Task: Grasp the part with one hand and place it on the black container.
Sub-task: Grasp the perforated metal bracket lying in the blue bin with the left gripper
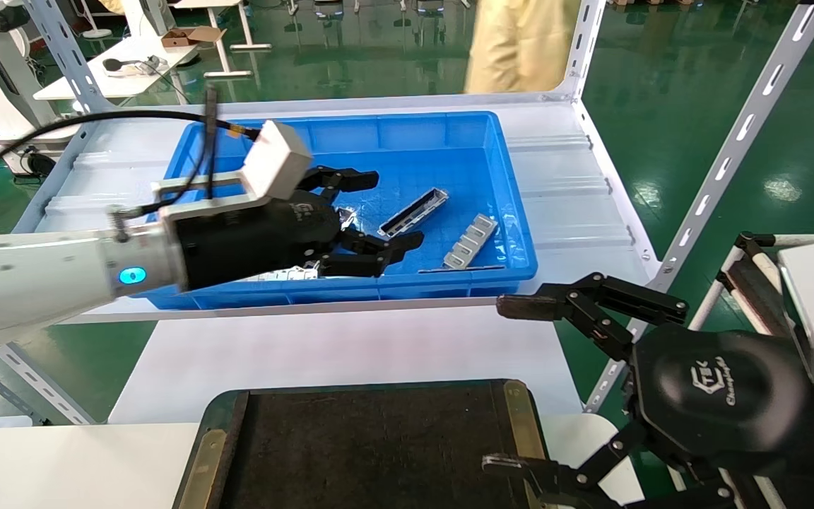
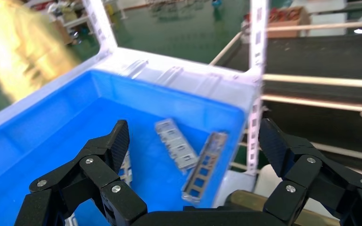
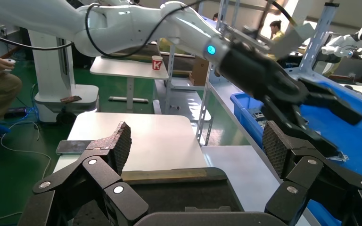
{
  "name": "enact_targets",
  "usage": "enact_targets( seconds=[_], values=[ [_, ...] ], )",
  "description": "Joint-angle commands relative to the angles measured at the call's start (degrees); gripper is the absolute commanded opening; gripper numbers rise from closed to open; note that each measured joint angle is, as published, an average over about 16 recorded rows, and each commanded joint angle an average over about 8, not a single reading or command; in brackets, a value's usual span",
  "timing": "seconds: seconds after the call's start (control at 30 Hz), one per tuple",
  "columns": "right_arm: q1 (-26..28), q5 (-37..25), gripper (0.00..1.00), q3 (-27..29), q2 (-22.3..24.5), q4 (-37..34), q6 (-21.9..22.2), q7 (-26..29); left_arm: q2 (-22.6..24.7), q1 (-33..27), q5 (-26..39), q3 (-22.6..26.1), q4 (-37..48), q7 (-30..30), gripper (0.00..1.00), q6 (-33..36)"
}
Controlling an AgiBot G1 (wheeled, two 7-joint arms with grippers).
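The part [image 1: 414, 212], a slim silver trough, lies on the floor of a blue bin [image 1: 407, 131]. My left gripper [image 1: 398, 208] hovers above the bin, open and empty; in the head view the part shows between its spread fingers. In the left wrist view my left gripper [image 2: 193, 136] frames a stepped plate [image 2: 175, 143] and a slim piece with rectangular cut-outs [image 2: 205, 167] along the bin's near wall. The black container [image 1: 516, 417] sits in front of me, its floor bare. My right gripper [image 1: 513, 385] is parked open at the container's right edge [image 3: 169, 175].
A stepped silver plate [image 1: 470, 240] and a thin silver piece [image 1: 460, 268] lie in the bin near its front wall. More silver parts [image 1: 287, 272] lie under my left hand. Slotted shelf uprights [image 1: 732, 141] stand at the right. A person in yellow [image 1: 520, 42] stands behind.
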Motion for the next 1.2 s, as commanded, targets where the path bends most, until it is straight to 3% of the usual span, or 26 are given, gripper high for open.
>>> enact_targets(
  seconds=[0.03,0.57,1.03,1.1,1.13,1.2],
  values=[
    [0.0,0.0,1.0,0.0,0.0,0.0,0.0,0.0,1.87,-1.03,1.47,0.72,2.84,0.73,1.0,-1.4],
    [0.01,0.02,1.0,-0.03,0.01,0.0,0.01,-0.01,16.17,-9.02,7.22,3.23,26.24,8.68,1.0,-14.31],
    [0.01,0.03,1.0,-0.05,0.02,0.0,0.02,-0.02,18.15,-9.44,3.35,9.35,30.56,6.88,1.0,-21.21],
    [0.01,0.03,1.0,-0.05,0.02,0.0,0.02,-0.02,18.17,-9.28,2.72,10.74,30.28,6.1,0.96,-21.89],
    [0.01,0.03,0.94,-0.05,0.02,0.0,0.02,-0.03,18.17,-9.21,2.38,11.44,30.13,5.72,0.89,-22.22],
    [0.01,0.04,0.69,-0.05,0.02,0.0,0.02,-0.03,18.16,-9.08,1.69,12.79,29.82,5.02,0.67,-22.87]
  ],
)
